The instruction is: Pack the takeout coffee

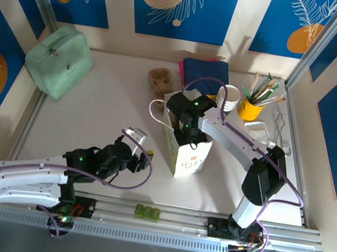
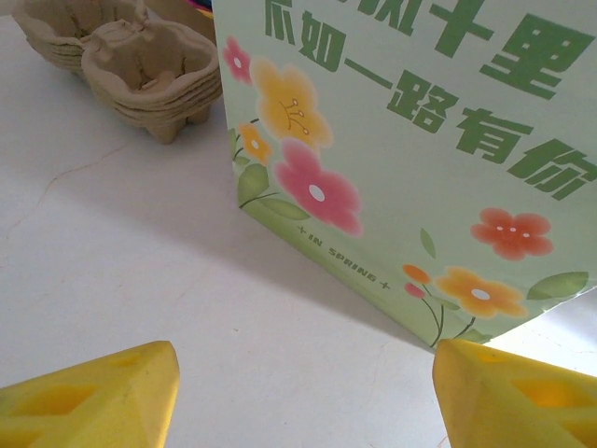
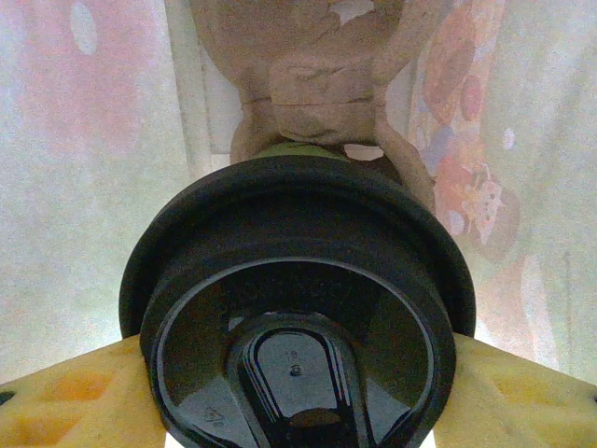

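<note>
1. The takeout coffee is a cup with a black lid. It is upright inside the paper bag, held by the right gripper.
2. The right gripper is down in the mouth of the bag. In its wrist view, the yellow fingers clamp either side of a black lid, and a brown cardboard carrier lies beneath it at the bag's bottom. The lid hides most of the cup under it.
3. The left gripper sits left of centre in the lower half of the top view. Its jaws are spread with nothing between them, facing the flowered side of the bag.
4. Such a cup is easy to dent with a hard pinch.
5. I'd hold it just under the lid, where it is stiffest, and keep it upright.
</note>
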`<act>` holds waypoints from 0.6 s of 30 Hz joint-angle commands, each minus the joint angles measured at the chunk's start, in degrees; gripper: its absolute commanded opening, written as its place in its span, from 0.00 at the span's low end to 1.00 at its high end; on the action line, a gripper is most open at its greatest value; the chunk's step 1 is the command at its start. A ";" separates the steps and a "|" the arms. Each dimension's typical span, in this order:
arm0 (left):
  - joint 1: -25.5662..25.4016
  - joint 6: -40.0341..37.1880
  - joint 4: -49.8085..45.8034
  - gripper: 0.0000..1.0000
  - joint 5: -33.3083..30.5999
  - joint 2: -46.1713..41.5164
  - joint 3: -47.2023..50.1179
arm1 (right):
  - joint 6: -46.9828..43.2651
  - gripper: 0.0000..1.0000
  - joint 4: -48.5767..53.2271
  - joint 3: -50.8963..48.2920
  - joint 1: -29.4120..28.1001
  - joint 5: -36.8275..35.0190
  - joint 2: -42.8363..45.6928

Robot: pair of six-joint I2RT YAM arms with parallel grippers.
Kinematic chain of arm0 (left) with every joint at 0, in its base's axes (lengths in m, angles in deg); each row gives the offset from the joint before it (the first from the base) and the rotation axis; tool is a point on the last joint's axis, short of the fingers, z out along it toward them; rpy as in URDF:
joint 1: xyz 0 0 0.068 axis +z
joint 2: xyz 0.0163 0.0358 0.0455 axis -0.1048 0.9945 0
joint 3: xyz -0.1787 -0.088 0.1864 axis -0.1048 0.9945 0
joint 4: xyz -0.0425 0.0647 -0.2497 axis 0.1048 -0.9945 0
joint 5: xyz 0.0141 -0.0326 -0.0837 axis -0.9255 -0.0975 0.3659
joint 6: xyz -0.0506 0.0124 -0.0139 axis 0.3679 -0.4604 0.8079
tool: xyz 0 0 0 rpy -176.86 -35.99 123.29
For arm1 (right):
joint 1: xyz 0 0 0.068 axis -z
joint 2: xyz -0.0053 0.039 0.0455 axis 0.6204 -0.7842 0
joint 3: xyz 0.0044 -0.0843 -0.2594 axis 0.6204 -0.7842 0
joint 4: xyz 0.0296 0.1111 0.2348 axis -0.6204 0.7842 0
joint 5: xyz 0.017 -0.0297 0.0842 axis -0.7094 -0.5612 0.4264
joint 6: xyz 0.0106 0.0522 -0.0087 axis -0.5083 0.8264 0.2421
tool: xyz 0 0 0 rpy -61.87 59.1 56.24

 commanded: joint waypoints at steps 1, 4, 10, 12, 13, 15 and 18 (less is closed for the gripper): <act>0.17 -0.66 -0.03 0.72 -1.24 -0.12 -1.30 | -0.27 0.58 1.61 1.45 -0.18 0.23 -0.32; 0.15 -0.56 -0.21 0.72 -1.47 -0.78 -0.90 | 0.06 0.58 2.16 1.95 -0.69 0.45 0.52; 0.10 -0.21 -0.49 0.72 -1.70 -1.85 -0.26 | 0.87 0.58 4.89 4.21 -1.71 -1.85 1.30; 0.16 -0.07 -0.45 0.73 -1.71 -1.99 -0.02 | 1.29 0.58 5.37 4.69 -1.92 -3.10 1.65; 0.17 -0.02 -0.57 0.72 -1.68 -2.12 0.07 | 1.32 0.58 5.48 4.67 -1.94 -3.40 1.82; 0.17 0.17 -0.57 0.72 -1.74 -2.21 0.20 | 1.57 0.58 5.71 4.87 -1.98 -4.22 2.09; 0.17 0.30 -0.66 0.72 -1.74 -2.47 0.33 | 1.53 0.58 5.39 4.75 -1.95 -5.04 2.59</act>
